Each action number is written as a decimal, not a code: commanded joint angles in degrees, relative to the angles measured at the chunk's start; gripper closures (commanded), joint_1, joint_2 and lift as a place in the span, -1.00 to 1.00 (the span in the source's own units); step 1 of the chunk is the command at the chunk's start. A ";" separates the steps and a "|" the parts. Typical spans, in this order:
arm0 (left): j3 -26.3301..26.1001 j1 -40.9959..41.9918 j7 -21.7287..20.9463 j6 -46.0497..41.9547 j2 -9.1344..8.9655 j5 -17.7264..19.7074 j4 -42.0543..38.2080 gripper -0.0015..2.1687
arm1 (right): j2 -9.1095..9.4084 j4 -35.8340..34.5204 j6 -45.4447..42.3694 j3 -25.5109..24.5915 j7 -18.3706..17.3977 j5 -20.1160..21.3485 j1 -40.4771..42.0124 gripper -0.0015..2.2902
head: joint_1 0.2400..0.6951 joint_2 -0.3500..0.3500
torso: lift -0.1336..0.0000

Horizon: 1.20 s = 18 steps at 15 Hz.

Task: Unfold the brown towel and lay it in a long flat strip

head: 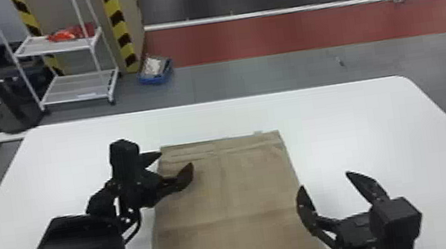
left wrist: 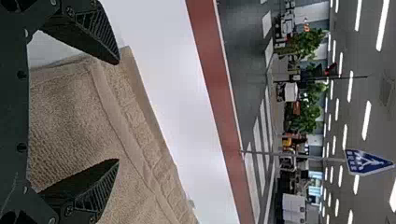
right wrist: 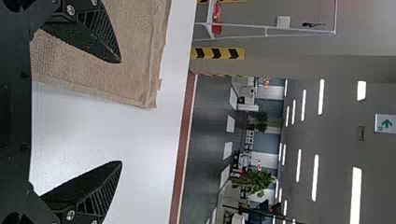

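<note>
The brown towel (head: 243, 189) lies flat on the table as a long strip with visible crease lines, running from mid-table down past the near side. My left gripper (head: 177, 159) is open at the towel's far left corner, one finger over the cloth and the other by its edge. In the left wrist view that gripper (left wrist: 118, 112) has the towel's corner (left wrist: 112, 88) between its spread fingers. My right gripper (head: 327, 186) stands open at the towel's right edge. From the right wrist, the gripper (right wrist: 122, 112) shows one finger over the towel (right wrist: 135, 51), the other over bare tabletop.
The white table (head: 383, 125) extends beyond the towel on both sides and at the far end. Past it on the floor stand a white wheeled rack (head: 77, 87) and a blue bin (head: 155, 71).
</note>
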 commanded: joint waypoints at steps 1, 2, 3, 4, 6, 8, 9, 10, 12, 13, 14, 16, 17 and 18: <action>0.45 -1.12 0.19 -0.08 -0.15 -0.32 1.72 -0.86 | -0.16 0.20 0.15 0.28 0.00 0.00 -0.21 -0.90 | 1.00 0.01 | -0.75; 0.54 -1.30 0.37 -0.08 -0.15 -0.32 2.16 -0.86 | -0.16 0.29 0.15 0.28 0.00 0.00 -0.21 -0.90 | 1.00 0.03 | -0.75; 0.54 -1.38 0.37 -0.08 -0.15 -0.32 2.51 -0.82 | -0.16 0.29 0.15 0.28 0.00 0.00 -0.21 -0.90 | 1.00 0.03 | -0.75; 0.54 -1.38 0.37 -0.08 -0.15 -0.32 2.68 -0.80 | -0.25 0.29 0.15 0.28 0.00 0.00 -0.30 -0.90 | 1.00 0.04 | -0.75; 0.54 -1.38 0.37 -0.08 -0.15 -0.58 2.68 -0.76 | -0.25 0.46 0.15 0.37 0.00 0.00 -0.39 -0.90 | 1.00 0.04 | -0.75; 0.63 -0.94 0.54 -0.08 -0.15 -0.58 2.33 -0.73 | -0.25 0.64 0.15 0.54 0.00 0.00 -0.65 -0.90 | 1.00 0.05 | -0.75; 0.71 -0.51 0.63 -0.08 -0.15 -0.58 2.07 -0.73 | -0.25 0.73 0.15 0.54 0.00 0.00 -0.65 -0.90 | 1.00 0.05 | -0.75; 0.71 -0.15 0.63 -0.08 -0.15 -0.58 1.72 -0.73 | -0.25 0.82 0.15 0.54 0.00 -0.09 -0.74 -0.90 | 1.00 0.05 | -0.75; 0.71 0.46 0.81 -0.08 -0.15 -0.58 0.84 -0.73 | -0.25 0.99 0.15 0.54 0.00 -0.09 -0.74 -0.90 | 1.00 0.06 | -0.75; 0.71 1.16 0.81 -0.08 -0.15 -0.58 -0.13 -0.73 | -0.25 1.17 0.15 0.63 0.00 -0.09 -0.91 -0.90 | 1.00 0.06 | -0.75; 0.71 1.78 0.81 -0.08 -0.15 -0.49 -1.27 -0.73 | -0.25 1.34 0.15 0.72 0.00 -0.09 -1.00 -0.90 | 1.00 0.06 | -0.75; 0.80 3.10 0.72 0.10 -0.15 -0.49 -3.65 -0.73 | -0.25 1.52 0.15 0.81 0.00 -0.09 -1.09 -0.90 | 1.00 0.07 | -0.75; 0.80 3.63 0.28 0.28 -0.15 -0.49 -4.79 -0.73 | -0.25 1.61 0.15 0.90 0.00 -0.09 -1.18 -0.90 | 1.00 0.07 | -0.75; 0.71 3.71 -0.16 0.63 -0.15 -0.58 -4.96 -0.65 | -0.25 1.69 0.15 0.90 0.00 -0.09 -1.27 -0.90 | 1.00 0.08 | -0.75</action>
